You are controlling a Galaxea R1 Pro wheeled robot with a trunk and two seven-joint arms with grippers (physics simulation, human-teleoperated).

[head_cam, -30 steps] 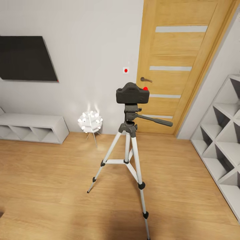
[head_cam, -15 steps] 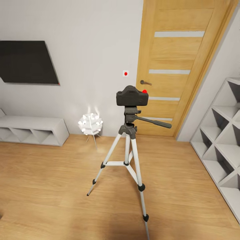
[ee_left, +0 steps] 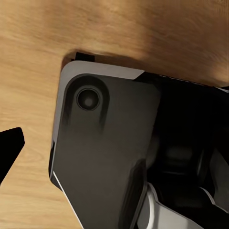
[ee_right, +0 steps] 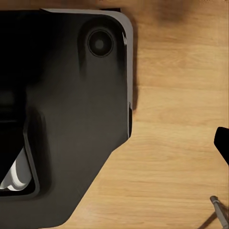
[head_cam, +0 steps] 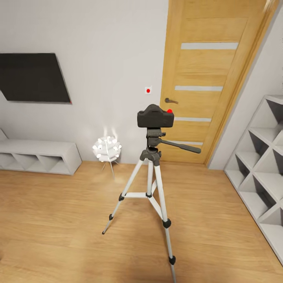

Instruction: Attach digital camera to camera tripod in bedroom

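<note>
The matte-black digital camera (head_cam: 154, 116), red dot at its top right, sits on the dark grey head of the camera tripod (head_cam: 151, 184). The tripod stands on the wood floor mid-room, its legs spread and its pan handle (head_cam: 184, 146) pointing right. In the left wrist view a single black fingertip (ee_left: 9, 148) shows at the frame's edge over the floor. The right wrist view likewise has one black fingertip (ee_right: 223, 143) at its edge. Nothing is seen between the fingers, and both grippers hang close to my dark base (ee_left: 105, 152), clear of the tripod.
Behind the tripod are the oak door (head_cam: 208, 78), a black wall TV (head_cam: 33, 78), a small white spiky floor lamp (head_cam: 106, 148) and a low white shelf unit (head_cam: 39, 156). White cube shelves (head_cam: 261, 169) line the right wall. A thin grey tripod leg stands on the floor near my base.
The whole head picture has shifted downward a little, so the camera moved. The digital camera stays on the tripod, and neither has moved.
</note>
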